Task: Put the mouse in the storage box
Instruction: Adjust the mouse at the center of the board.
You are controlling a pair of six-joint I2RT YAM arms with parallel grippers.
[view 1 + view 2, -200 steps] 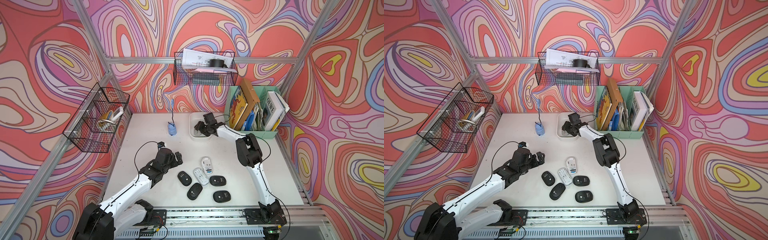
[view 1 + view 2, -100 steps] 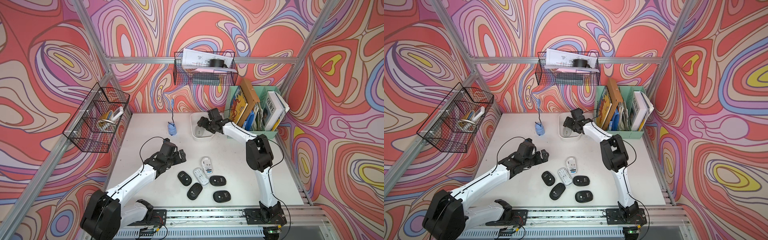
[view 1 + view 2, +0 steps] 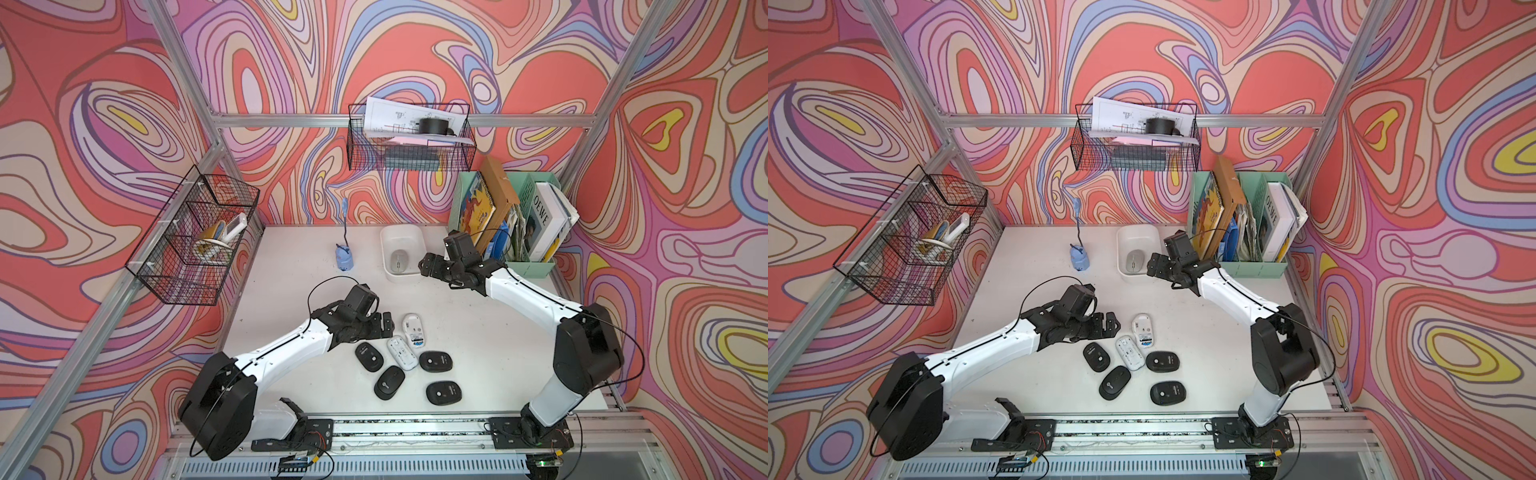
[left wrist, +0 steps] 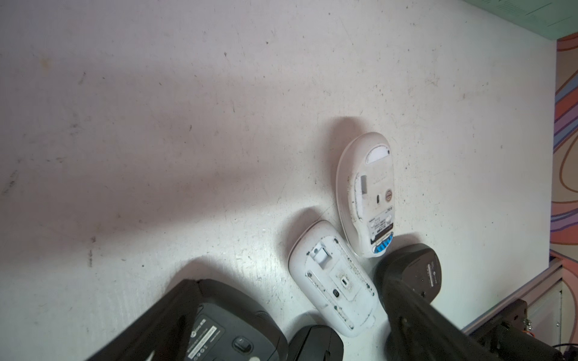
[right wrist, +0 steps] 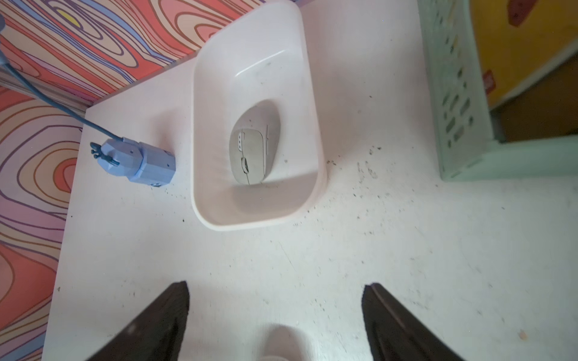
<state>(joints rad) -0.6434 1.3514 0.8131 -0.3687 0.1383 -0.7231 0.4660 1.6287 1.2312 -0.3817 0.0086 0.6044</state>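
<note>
The white storage box (image 3: pixel 402 237) stands at the back of the table with a grey mouse (image 3: pixel 400 262) lying inside it, also in the right wrist view as the storage box (image 5: pixel 219 200) and the mouse (image 5: pixel 255 147). My right gripper (image 3: pixel 426 266) is open and empty, just off the box's near right corner. Two white mice (image 3: pixel 412 330) (image 3: pixel 402 353) lie upside down near the front among several black mice (image 3: pixel 368 357). My left gripper (image 3: pixel 387 326) is open above this cluster's left edge. In the left wrist view its fingers (image 4: pixel 169 322) straddle a black mouse (image 4: pixel 225 334) and a white one (image 4: pixel 334 281).
A mint-green file organizer (image 3: pixel 536 266) with books stands right of the box. A blue gadget (image 3: pixel 345 262) with a cable sits left of it. Black wire baskets hang on the left wall (image 3: pixel 195 245) and the back wall (image 3: pixel 409 141).
The right gripper drew back from over the box toward the near right, jaws wider, with the grey mouse left inside. The left gripper moved right, up to the mice cluster.
</note>
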